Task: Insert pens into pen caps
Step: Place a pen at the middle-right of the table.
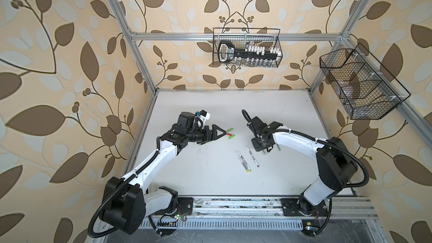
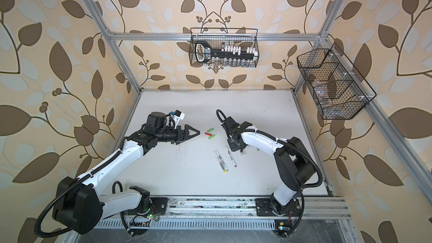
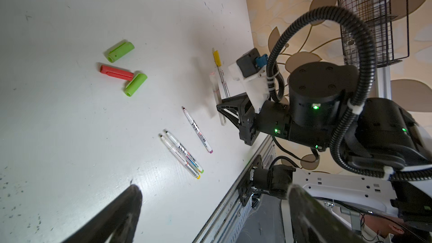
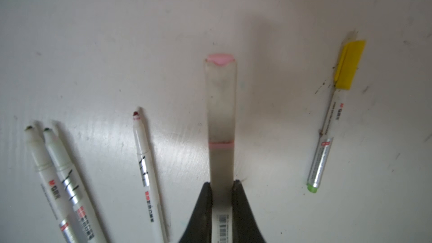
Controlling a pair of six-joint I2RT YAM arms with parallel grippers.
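Clamping a pink-tipped marker (image 4: 221, 104) low over the table (image 1: 292, 113), the right gripper (image 4: 222, 187) seemingly held it level for handling. The left gripper (image 2: 196, 133) hung wide open beside the loose pen caps (image 3: 119, 51), likely poised to fetch one. Three uncapped pens (image 3: 197, 129) lay between the arms; a fourth wore the yellow cap (image 4: 349, 64). Whether the marker touched the table was unclear
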